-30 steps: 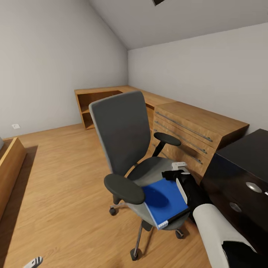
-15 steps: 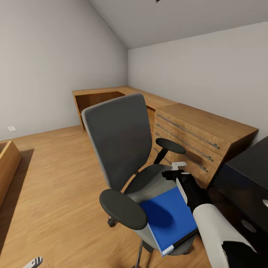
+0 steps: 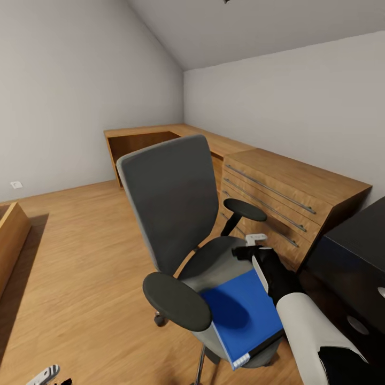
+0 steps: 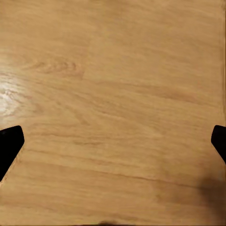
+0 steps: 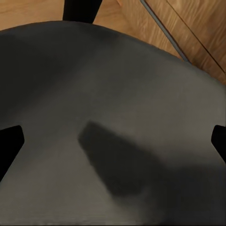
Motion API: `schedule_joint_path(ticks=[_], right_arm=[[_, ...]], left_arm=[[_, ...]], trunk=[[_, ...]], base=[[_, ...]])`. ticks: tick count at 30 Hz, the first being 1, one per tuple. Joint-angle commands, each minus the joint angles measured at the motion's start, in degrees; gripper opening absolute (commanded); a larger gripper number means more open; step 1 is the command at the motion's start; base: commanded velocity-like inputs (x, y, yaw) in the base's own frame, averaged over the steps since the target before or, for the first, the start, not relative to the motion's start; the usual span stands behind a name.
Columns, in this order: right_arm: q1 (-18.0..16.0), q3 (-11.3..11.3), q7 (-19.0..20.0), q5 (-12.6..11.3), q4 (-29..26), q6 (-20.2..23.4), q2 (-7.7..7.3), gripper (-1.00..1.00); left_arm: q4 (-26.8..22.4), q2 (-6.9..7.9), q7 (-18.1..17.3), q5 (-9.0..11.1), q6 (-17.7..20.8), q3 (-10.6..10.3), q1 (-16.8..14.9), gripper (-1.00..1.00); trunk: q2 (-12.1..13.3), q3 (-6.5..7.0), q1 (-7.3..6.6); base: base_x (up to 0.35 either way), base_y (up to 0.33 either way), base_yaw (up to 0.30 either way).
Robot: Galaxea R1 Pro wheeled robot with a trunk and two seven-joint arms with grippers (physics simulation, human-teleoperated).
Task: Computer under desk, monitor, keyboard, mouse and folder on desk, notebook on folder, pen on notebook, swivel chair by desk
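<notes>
Right pincer (image 3: pixel 255 241) hangs spread above the chair (image 3: pixel 176 214) seat, folder (image 3: pixel 243 313) lying just in front of it; scene unchanged from half a second ago, grasp not begun. Left pincer (image 4: pixel 113 141) spread over floor.

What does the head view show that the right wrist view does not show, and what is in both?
Head view alone: the blue folder lying on the front of the chair seat, the chair's backrest, the black desk, and the right arm reaching over the seat. Right wrist view alone: the right gripper with its fingertips wide apart and nothing between them, and its shadow on the padding. Both: the grey seat of the chair and the wood cabinet with its long bar handles.
</notes>
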Motion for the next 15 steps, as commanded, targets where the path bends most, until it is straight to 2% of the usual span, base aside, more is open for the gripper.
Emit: schedule_joint_path(ticks=[1, 2, 7, 11, 15], right_arm=[[0.0, -0.3, 0.3, 0.5, -0.1, 0.6, 0.08, 1.00], [0.0, -0.3, 0.3, 0.5, -0.2, 1.1, 0.09, 1.00], [0.0, -0.3, 0.3, 0.4, -0.8, 3.6, 0.09, 1.00], [0.0, -0.4, 0.3, 0.3, -1.9, 6.2, 0.10, 1.00], [0.0, -0.4, 0.3, 0.3, -3.2, 10.6, 0.20, 1.00]], left_arm=[[0.0, -0.02, -0.2, 0.2, -0.8, 0.1, 0.0, 1.00], [0.0, -0.05, -0.2, 0.2, -2.9, 0.0, 0.0, 1.00], [0.2, -0.08, -0.2, 0.3, -6.8, 0.1, 0.0, 1.00], [1.5, -0.01, -0.3, 0.4, -7.7, 0.2, 0.0, 1.00], [3.3, -0.01, -0.3, 0.4, -8.3, 1.3, 0.0, 1.00]], trunk=[[0.0, -0.04, -0.01], [0.0, -0.04, -0.01], [0.0, -0.04, -0.01], [0.0, -0.04, -0.01], [0.0, -0.04, -0.01]], base=[[0.000, 0.000, 0.000], [0.000, 0.000, 0.000], [0.000, 0.000, 0.000], [0.000, 0.000, 0.000], [0.000, 0.000, 0.000]])
